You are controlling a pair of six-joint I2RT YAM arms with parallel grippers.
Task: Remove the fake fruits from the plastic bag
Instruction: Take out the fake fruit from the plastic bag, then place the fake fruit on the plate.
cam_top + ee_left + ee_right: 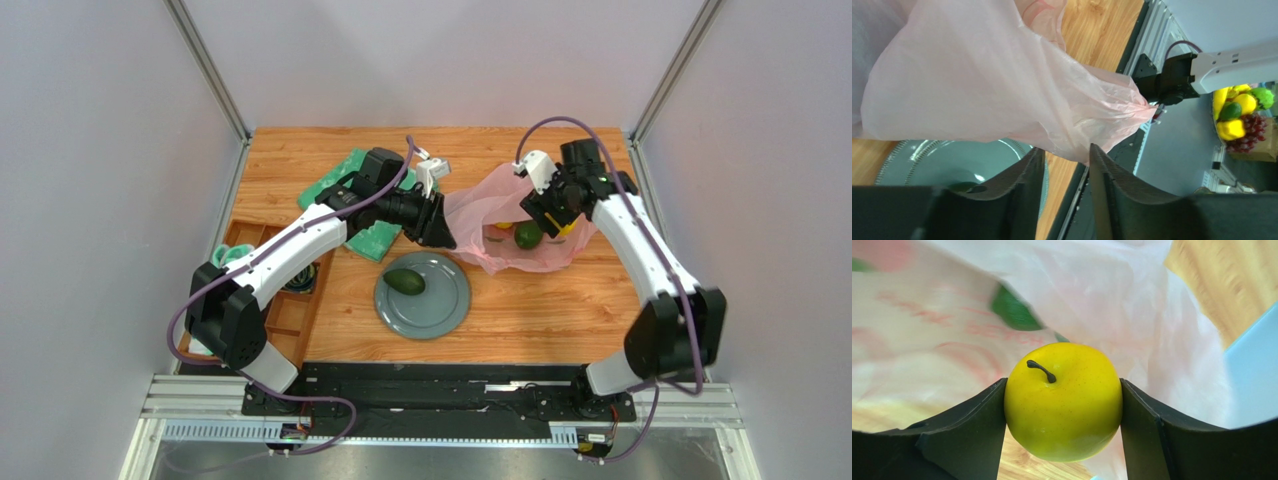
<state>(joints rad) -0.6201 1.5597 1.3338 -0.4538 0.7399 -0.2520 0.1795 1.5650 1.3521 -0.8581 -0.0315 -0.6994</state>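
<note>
One yellow fruit (1063, 405) sits gripped inside right pincer (1063, 385).

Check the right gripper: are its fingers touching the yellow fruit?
Touching. The right wrist view shows the yellow fruit wedged between the fingers of the right gripper, both flush against its sides.

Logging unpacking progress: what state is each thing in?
pink bag, lying on the table, fruit inside
left gripper, open, bag edge at its tips
right gripper, shut on the yellow fruit, above the bag
avocado, out, on the plate
second avocado, inside the bag
</note>
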